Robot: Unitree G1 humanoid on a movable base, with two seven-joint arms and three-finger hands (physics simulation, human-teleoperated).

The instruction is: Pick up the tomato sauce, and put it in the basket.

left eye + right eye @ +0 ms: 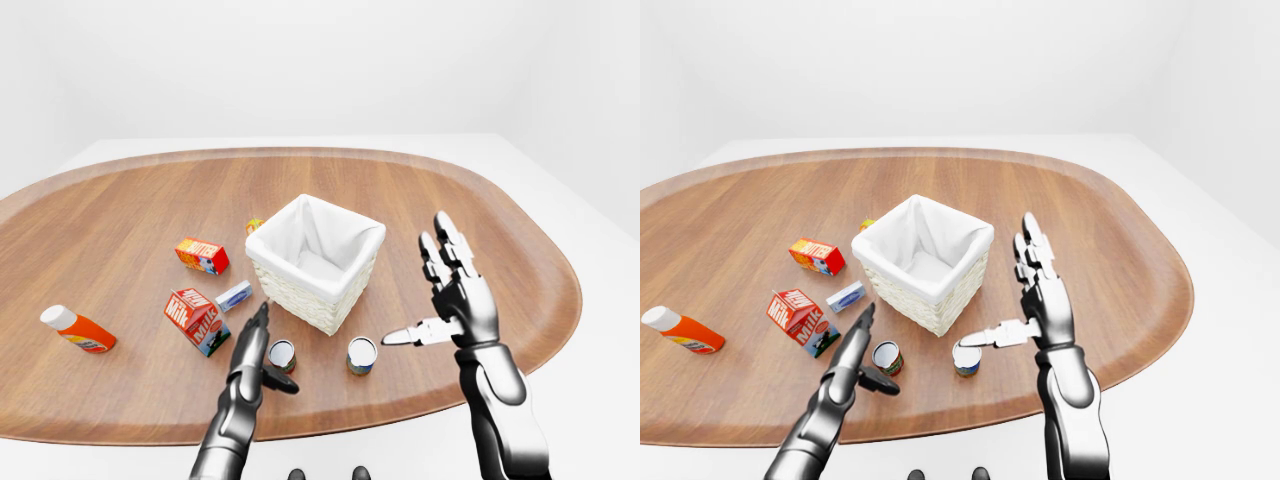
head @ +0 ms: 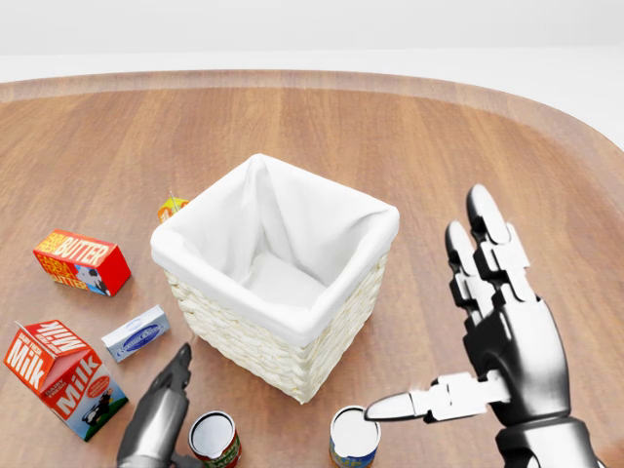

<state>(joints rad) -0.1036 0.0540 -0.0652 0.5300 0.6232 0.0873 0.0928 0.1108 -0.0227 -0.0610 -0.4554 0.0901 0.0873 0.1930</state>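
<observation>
The sauce can (image 2: pixel 214 439), red label w/ green band and silver lid, stands upright on the table (image 1: pixel 480 215) at the bottom of the head view, just below the basket (image 2: pixel 276 288) and left of a 2nd can (image 2: pixel 353 436) w/ a blue/yellow label; I take the red one for the tomato sauce, tho the print is too small to read. Probably rigid metal, fairly heavy for its size if full, smooth and round, so likely slippery under metal fingers and prone to tip or roll if nudged at the rim. Best hold, imo: around the side wall at mid-height, thumb opposite the 4 fingers, not the lid. Left hand (image 1: pixel 256 345) sits just beside it on the left, fingers open and pointing up toward the basket, thumb (image 1: pixel 281 381) reaching under the can in the left-eye view; not closed round it, contact can't be told. Right hand (image 2: pixel 492 327) hangs to the right, open, fingers spread upward, thumb tip over the 2nd can's lid. Further left: milk carton (image 2: pixel 60 378), small blue-white box (image 2: pixel 136 332), butter box (image 2: pixel 81 261), a small yellow-orange item (image 2: pixel 173 207) half hidden behind the basket, and an orange bottle (image 1: pixel 78 329) lying down, well apart.
</observation>
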